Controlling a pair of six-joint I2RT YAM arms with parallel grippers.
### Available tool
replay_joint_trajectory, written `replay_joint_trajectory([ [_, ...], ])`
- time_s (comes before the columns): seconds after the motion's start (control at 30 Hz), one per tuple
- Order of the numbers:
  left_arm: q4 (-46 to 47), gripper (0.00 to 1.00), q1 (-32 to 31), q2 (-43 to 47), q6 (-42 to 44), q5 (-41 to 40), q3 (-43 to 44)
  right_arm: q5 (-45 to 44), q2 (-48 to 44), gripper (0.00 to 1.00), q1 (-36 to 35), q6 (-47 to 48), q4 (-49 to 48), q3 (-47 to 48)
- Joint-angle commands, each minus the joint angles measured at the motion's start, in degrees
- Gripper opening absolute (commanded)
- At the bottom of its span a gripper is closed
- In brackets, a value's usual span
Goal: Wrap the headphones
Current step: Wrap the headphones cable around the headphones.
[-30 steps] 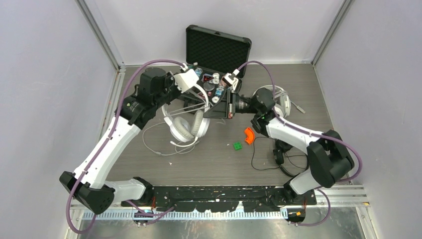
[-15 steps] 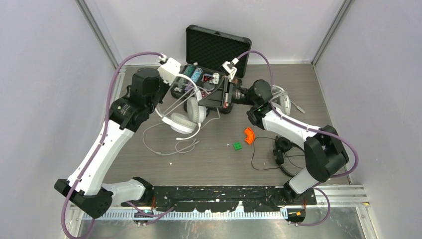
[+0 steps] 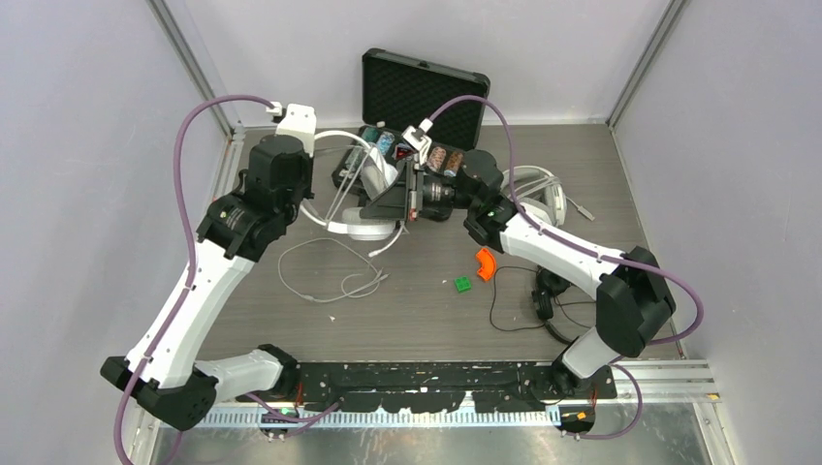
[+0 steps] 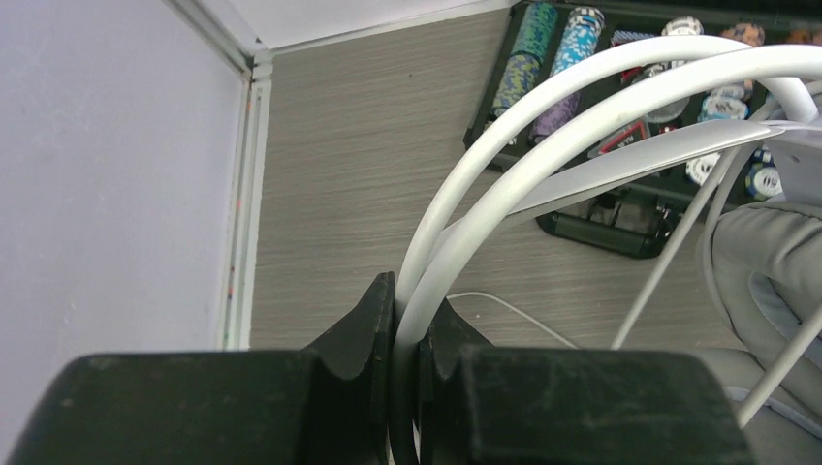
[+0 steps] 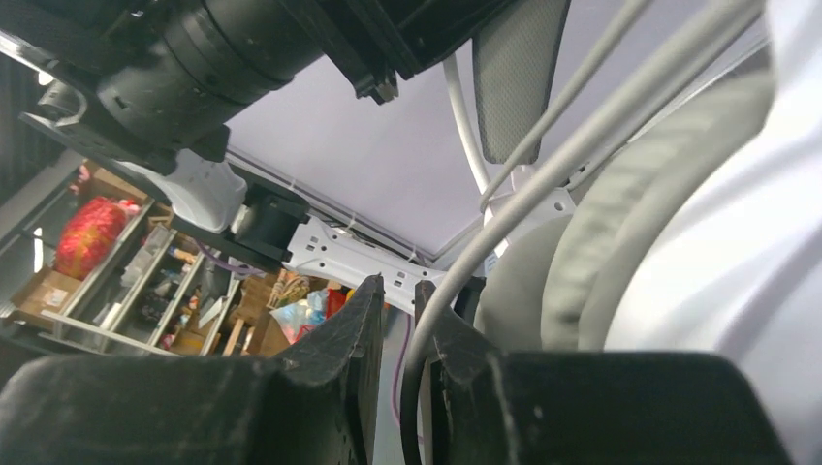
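Note:
One white pair of headphones (image 3: pixel 366 229) hangs lifted in front of the case, and my left gripper (image 3: pixel 307 170) is shut on its headband (image 4: pixel 582 87), which is pinched between the jaws (image 4: pixel 407 291). Its grey cable (image 5: pixel 543 165) runs loosely between the slightly parted jaws of my open right gripper (image 5: pixel 397 286), which sits just right of the ear cups (image 3: pixel 381 204). The rest of the cable (image 3: pixel 330 276) trails on the table. A second white pair (image 3: pixel 539 190) lies at the back right. A black pair (image 3: pixel 549 293) lies beside the right arm.
An open black case (image 3: pixel 417 92) with poker chips (image 4: pixel 572 39) stands at the back, close behind the held pair. An orange piece (image 3: pixel 484 263) and a green piece (image 3: pixel 463 284) lie mid-table. Walls close in on the left and the right.
The left arm has carried the white headphones to the left. The right gripper has followed leftward, and its jaws have parted a little around the cable.

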State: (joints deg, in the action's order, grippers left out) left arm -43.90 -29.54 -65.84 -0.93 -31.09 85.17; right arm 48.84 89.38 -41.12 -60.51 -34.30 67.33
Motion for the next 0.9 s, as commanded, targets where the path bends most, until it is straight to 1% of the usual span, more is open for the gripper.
replay_joint_trajectory([
  [0.0, 4.1, 0.00, 0.3, 1.9, -12.5, -5.7, 1.1, -4.3, -2.1, 0.24, -2.2, 6.5, 4.7, 3.6],
  [0.17, 3.8, 0.00, 0.3, 1.4, -20.4, -9.2, 0.7, -8.6, -2.3, 0.24, -4.3, 10.2, 7.1, 4.4],
  [0.37, 4.9, 0.00, 0.3, 0.4, -23.4, -8.8, -0.1, -15.3, -2.7, 0.22, -6.2, 16.2, 12.6, 7.0],
  [0.5, 5.3, 0.00, 0.3, 0.0, -25.3, -8.1, -1.3, -16.7, -1.8, 0.14, -7.5, 18.3, 15.1, 10.9],
  [0.6, 5.8, 0.00, 0.3, -0.1, -26.2, -7.4, -2.3, -16.6, -0.6, 0.11, -8.5, 18.5, 15.2, 13.1],
  [0.73, 6.9, 0.00, 0.3, -0.1, -26.9, -7.0, -4.0, -16.6, 1.6, 0.03, -9.8, 19.1, 16.4, 16.4],
  [0.87, 7.5, 0.00, 0.3, -0.1, -27.5, -6.6, -5.1, -16.4, 3.7, 0.01, -10.6, 20.5, 18.8, 19.7],
])
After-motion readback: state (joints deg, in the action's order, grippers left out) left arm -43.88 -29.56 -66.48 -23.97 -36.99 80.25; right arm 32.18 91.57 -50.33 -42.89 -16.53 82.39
